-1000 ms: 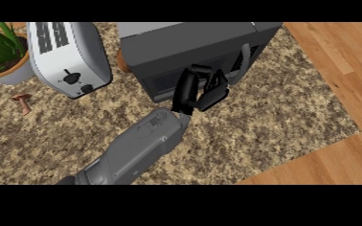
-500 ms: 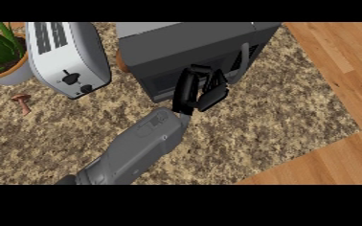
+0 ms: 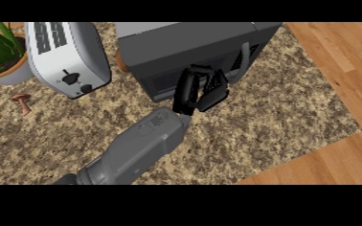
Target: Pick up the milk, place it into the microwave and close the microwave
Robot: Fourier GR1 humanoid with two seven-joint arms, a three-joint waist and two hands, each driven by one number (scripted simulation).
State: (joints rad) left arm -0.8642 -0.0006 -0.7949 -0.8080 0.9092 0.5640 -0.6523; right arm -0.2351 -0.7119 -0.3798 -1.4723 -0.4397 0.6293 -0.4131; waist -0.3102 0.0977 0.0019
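- The milk shows nowhere in the head view, so I cannot tell where it sits. No carton shows between the fingers or on the counter around them.
- The microwave point(image 3: 191, 45) is a dark grey box lying directly ahead of the fingertips. Its front face is turned toward the hand, and the door looks flush with the body.
- A vertical handle point(image 3: 244, 60) stands on that front face, up and to the right of the fingers and apart from them.
- The left hand point(image 3: 201, 91) is black and rests against the lower part of the microwave's front.
- Its fingers point(image 3: 192, 84) are bent and held close together, curling over to the right at the top in front of the door face. They pinch nothing.
- The thumb point(image 3: 218, 87) lies just to the right of the fingers, a little apart from them.
- The grey forearm point(image 3: 138, 151) runs back from the wrist, down and to the left, to the lower edge of the view.
- The counter point(image 3: 276, 124) is speckled brown stone and spreads out below and to the right of the fingers.
- A white toaster point(image 3: 67, 57) stands well to the left of the fingers. Its slots face up and its dark lever and knob are on the near end.
- Beyond the toaster, at the left edge, is a pale pot point(image 3: 13, 74) holding green leaves.
- A small reddish-brown object point(image 3: 25, 104) lies on the counter far to the left of the fingers, below the pot. It is too small to identify.
- A wooden floor point(image 3: 329, 48) shows past the counter's edge, well to the right of the fingers.
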